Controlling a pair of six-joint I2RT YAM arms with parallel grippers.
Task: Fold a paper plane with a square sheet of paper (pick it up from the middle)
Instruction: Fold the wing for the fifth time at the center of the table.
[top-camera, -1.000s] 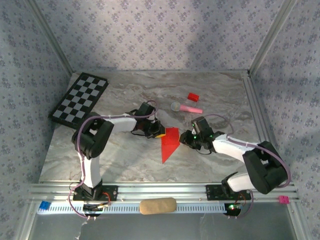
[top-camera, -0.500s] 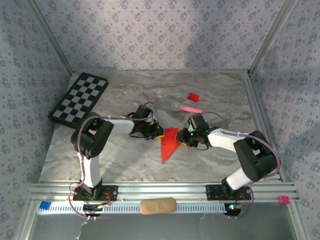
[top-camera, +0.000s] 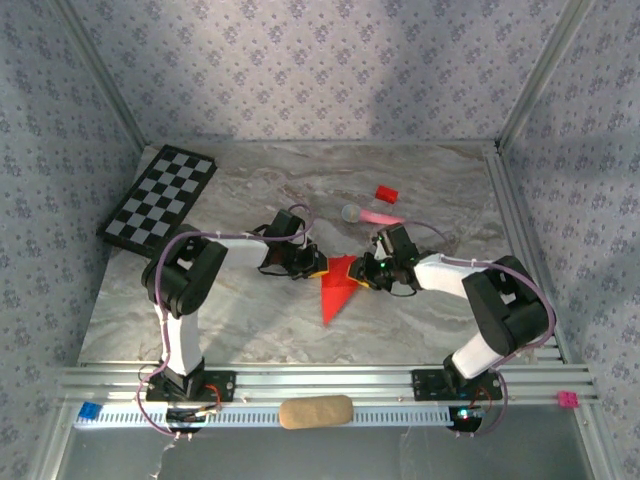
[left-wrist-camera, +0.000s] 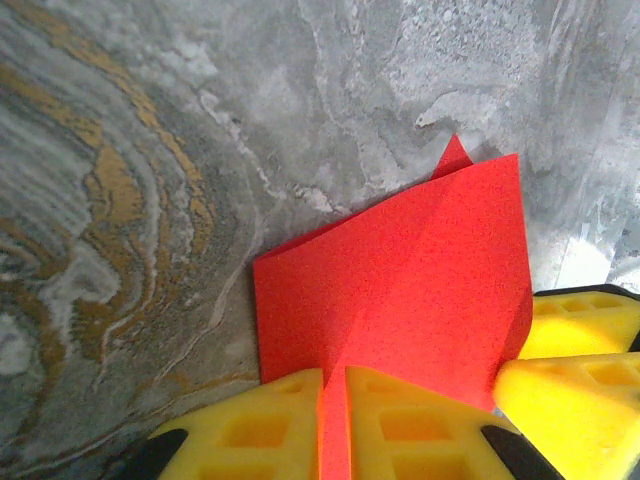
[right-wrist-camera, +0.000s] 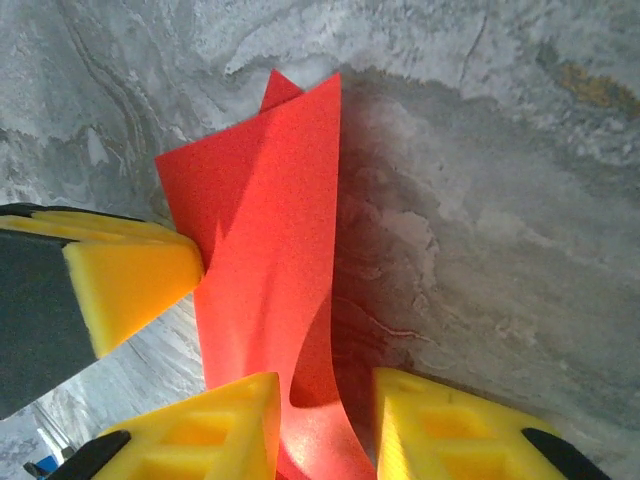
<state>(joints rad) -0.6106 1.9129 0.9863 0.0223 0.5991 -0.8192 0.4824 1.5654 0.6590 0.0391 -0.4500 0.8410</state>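
The red sheet of paper (top-camera: 335, 288) lies mid-table, folded into a narrow plane-like shape with its tip pointing to the near edge. My left gripper (top-camera: 318, 266) is at its upper left corner. In the left wrist view that gripper (left-wrist-camera: 335, 385) is shut on a raised fold of the paper (left-wrist-camera: 420, 270). My right gripper (top-camera: 360, 277) is at the paper's upper right edge. In the right wrist view its jaws (right-wrist-camera: 325, 390) stand apart, with a curled flap of the paper (right-wrist-camera: 270, 230) rising between them without being pinched. A yellow finger (right-wrist-camera: 130, 280) of the left gripper touches the paper's far side.
A checkerboard (top-camera: 160, 197) lies at the back left. A small red block (top-camera: 386, 193) and a pink stick with a grey round head (top-camera: 372, 214) lie just behind the right gripper. A tan oblong pad (top-camera: 315, 411) sits on the front rail.
The right gripper has moved left and slightly back, up to the paper's right edge, and its forearm has swung in. The left gripper has kept its hold and stayed in place.
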